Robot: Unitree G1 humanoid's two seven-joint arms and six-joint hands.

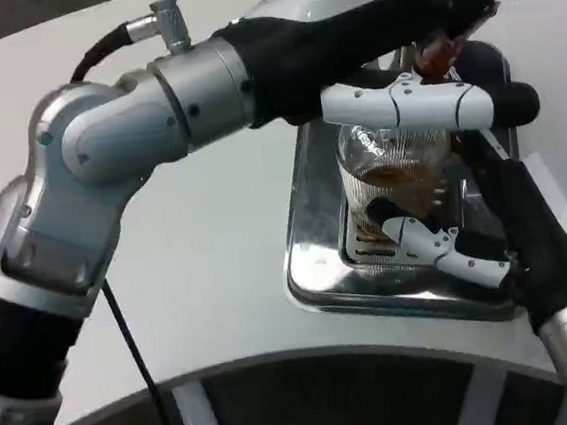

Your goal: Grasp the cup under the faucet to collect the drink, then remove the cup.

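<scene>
The clear ribbed cup (391, 177), holding some brown drink, stands on the metal drip tray (311, 240) at right. The right hand (464, 205) is open around it, not yet gripping. The left hand (395, 11) reaches over to the red faucet lever (436, 55); I cannot tell its grip.

Stretching across most of the frame, a white table (216, 239), rounded at its near edge. Catching soft, even light, with faint shadows lying on its matte top. Showing past the far edge, in the upper left corner, a dark grey floor (4, 18). Sitting below the near rim, a dark area crossed by pale struts (198, 422).
</scene>
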